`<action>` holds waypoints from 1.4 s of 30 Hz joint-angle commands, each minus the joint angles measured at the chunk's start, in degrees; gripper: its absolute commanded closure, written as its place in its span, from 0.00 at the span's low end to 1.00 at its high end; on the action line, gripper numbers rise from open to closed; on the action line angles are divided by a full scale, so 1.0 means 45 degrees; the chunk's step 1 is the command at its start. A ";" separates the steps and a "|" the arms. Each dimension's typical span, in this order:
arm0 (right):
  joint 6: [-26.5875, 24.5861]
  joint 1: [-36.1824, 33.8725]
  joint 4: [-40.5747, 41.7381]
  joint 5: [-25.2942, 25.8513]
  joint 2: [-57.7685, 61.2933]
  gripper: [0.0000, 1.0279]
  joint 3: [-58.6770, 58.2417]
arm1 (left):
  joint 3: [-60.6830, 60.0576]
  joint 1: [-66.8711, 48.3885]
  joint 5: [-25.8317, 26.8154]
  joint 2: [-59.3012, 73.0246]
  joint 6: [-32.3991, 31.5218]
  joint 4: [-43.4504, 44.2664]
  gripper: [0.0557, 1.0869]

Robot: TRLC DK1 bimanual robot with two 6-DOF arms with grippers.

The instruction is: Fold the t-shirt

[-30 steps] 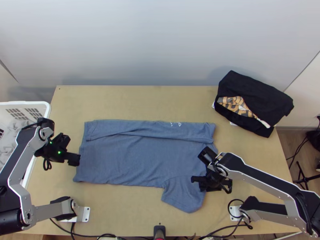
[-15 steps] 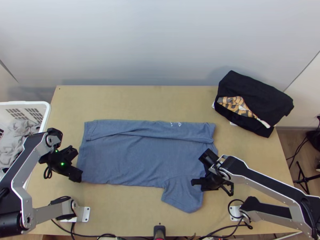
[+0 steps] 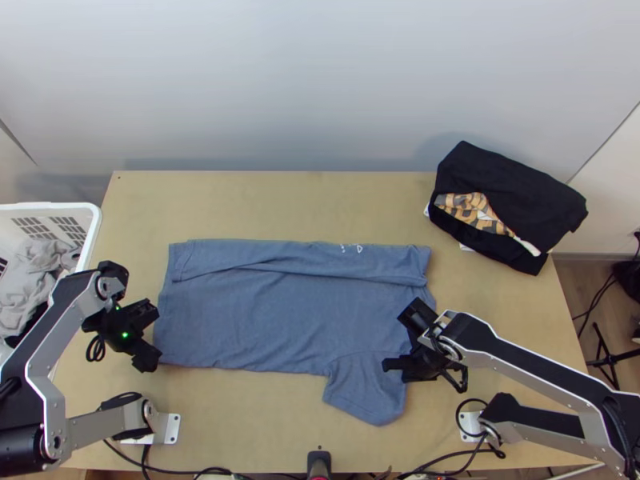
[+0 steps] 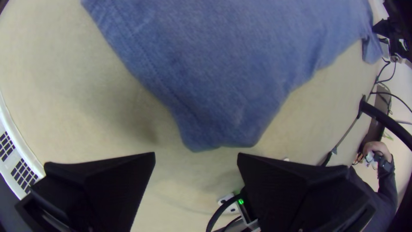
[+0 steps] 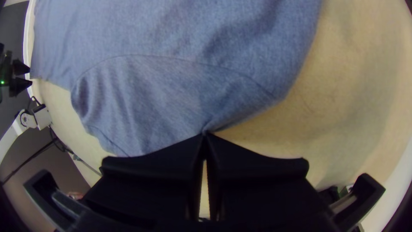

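Note:
The blue t-shirt (image 3: 280,320) lies spread on the table, its far long side folded over in a strip, one sleeve sticking out toward the near edge. My left gripper (image 3: 152,338) stands beside the shirt's near left corner. In the left wrist view the left gripper (image 4: 196,157) is open, and the corner of the t-shirt (image 4: 223,124) lies just beyond its fingertips. At the sleeve is my right gripper (image 3: 398,365). The right wrist view has the right gripper (image 5: 205,134) shut on the sleeve edge of the t-shirt (image 5: 150,99).
A white basket (image 3: 94,224) with grey cloth stands at the left edge. Black folded cloth (image 3: 520,192) with a patterned piece lies at the back right corner. A person's hand (image 4: 377,150) holds something beyond the table's near edge.
My left gripper has moved toward the near edge and turned, coming beside the shirt's corner. The right gripper shifted slightly at the sleeve, then stayed still.

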 commanded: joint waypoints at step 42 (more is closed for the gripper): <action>-0.1976 -0.3490 -0.0446 -0.0032 -0.3082 0.97 0.0054 | 0.1852 0.1382 0.2030 0.1678 0.0143 -0.0055 0.96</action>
